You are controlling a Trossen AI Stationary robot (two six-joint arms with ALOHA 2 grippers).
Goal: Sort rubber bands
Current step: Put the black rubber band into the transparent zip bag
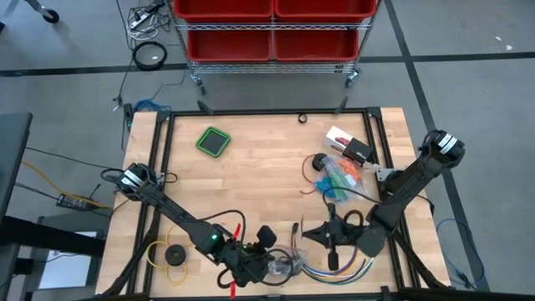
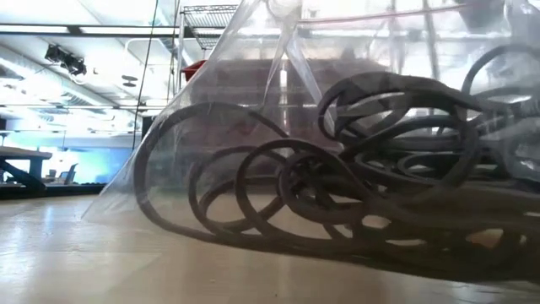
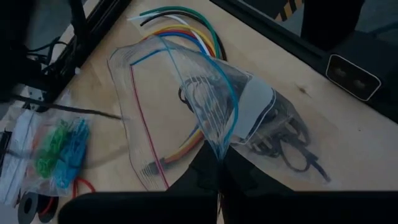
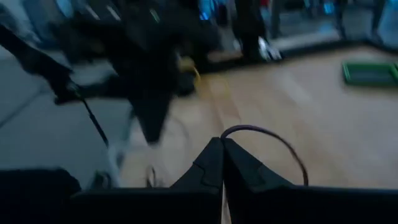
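Bagging step: left gripper (image 3: 219,163) pinches clear bag (image 3: 186,93) at bench front edge, right gripper (image 4: 222,155) clamped on a dark purple band (image 4: 273,140); next, carry it into the bag mouth.

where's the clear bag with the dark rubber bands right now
In the high view, the clear bag lies at the table's near edge, pinched by the left gripper, beside the coloured cables.

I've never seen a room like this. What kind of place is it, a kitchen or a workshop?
Probably a robotics lab or workshop. A wooden table in a black frame carries two robot arms, a metal wire cart with red bins stands behind it, and cables trail across the grey floor.
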